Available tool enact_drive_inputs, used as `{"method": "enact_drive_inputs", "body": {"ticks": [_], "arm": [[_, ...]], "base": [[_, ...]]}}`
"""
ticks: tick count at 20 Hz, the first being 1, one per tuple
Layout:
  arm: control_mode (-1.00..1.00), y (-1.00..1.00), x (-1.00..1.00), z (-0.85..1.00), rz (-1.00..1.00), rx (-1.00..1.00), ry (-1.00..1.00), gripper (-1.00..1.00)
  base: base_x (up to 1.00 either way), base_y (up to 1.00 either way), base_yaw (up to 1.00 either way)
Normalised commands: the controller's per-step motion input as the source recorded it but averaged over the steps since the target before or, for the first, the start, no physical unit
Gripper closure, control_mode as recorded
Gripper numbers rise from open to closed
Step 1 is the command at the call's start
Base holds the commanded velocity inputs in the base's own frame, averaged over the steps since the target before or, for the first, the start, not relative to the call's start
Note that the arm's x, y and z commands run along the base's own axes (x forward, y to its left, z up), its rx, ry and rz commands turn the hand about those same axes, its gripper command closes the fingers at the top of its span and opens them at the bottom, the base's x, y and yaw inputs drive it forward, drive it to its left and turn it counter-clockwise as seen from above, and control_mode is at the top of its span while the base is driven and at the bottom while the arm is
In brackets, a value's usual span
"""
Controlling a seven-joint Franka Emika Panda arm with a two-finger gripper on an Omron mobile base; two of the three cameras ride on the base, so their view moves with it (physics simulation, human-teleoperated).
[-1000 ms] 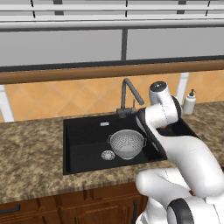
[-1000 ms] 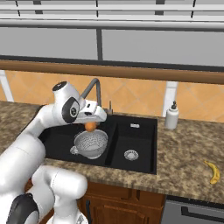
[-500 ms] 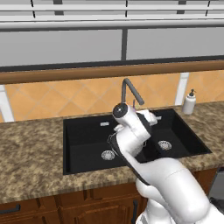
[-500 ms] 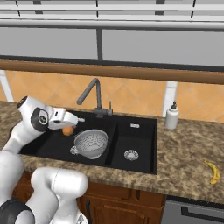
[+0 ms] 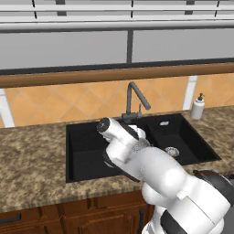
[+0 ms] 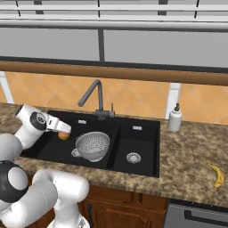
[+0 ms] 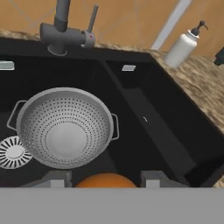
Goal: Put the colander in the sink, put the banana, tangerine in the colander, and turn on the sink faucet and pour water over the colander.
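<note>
Black sink [image 6: 136, 133] holds the colander [image 6: 92, 145] — pincer [image 6: 63, 133] pinches the tangerine [image 6: 64, 135] beside it; no readable labels.

Speckled brown granite counter [image 6: 191, 156], orange diamond-tiled backsplash [image 6: 133, 100], wooden base cabinets [image 5: 68, 212], grey-paned window with white blinds.

White glossy arm [image 5: 155, 171], rounded bulbous links, dark grey joint rings, black round end caps.

Colander [image 6: 92, 145] sits in sink [image 6: 142, 133], banana [image 6: 217, 174] on counter [image 6: 191, 156].
</note>
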Motion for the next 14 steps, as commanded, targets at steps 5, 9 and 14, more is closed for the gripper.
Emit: {"method": "enact_drive_inputs", "body": {"ticks": [5, 9, 14], "arm": [[-1.0, -0.27, 0.44, -0.22, -0.02, 0.0, 0.0, 1.0], [-1.0, -0.15, 0.0, -0.2, 0.0, 0.0, 0.0, 1.0], [-1.0, -0.36, 0.04, -0.35, -0.01, 0.02, 0.0, 1.0]], "base": [[0.0, 0.0, 0.0], [0.0, 0.0, 0.0], [0.0, 0.0, 0.0]]}}
